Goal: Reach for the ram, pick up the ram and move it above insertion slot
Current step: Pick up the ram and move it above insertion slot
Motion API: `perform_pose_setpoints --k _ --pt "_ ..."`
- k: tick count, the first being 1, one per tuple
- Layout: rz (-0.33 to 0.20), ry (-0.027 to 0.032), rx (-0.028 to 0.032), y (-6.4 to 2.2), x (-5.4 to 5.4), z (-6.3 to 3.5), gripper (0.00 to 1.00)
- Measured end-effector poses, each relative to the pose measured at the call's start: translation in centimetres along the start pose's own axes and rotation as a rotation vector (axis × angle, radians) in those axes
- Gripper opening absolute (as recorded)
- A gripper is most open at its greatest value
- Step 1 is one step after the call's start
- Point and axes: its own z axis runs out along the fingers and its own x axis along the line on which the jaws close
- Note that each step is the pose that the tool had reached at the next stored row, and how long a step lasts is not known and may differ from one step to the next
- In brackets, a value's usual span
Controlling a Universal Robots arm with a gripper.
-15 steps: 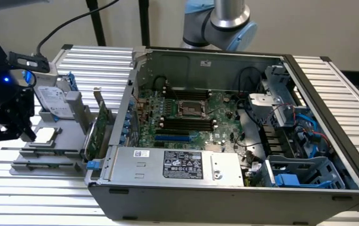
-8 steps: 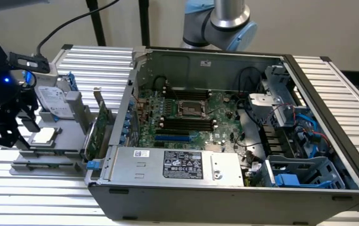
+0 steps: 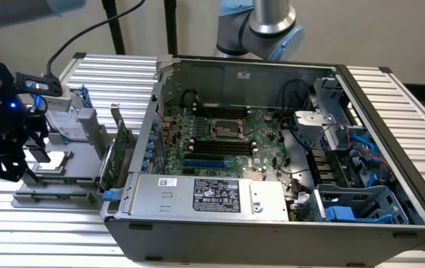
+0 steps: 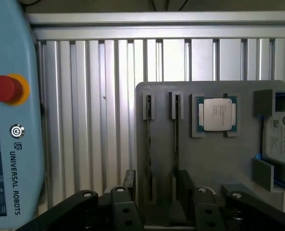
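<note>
Your black gripper (image 3: 8, 164) hangs partly open over the grey plastic parts tray (image 3: 82, 159), at nine o'clock of the open grey computer case (image 3: 272, 240) in the exterior view. The thin green ram stick (image 4: 148, 154) stands edge-on in a tray slot between its fingers.

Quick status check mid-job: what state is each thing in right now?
gripper: open, holding nothing, over the tray.
ram: on edge in a tray slot, not lifted.
second ram: the same, in the neighbouring slot.
CPU: seated in its tray pocket.
computer case: side open.
memory slots: empty.
</note>
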Motion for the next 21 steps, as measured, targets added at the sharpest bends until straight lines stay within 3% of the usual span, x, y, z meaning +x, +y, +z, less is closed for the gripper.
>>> perform_pose_setpoints --k 21 --pt "-0.009 0.0003 -0.0002 -0.32 0.8 3.79 0.48"
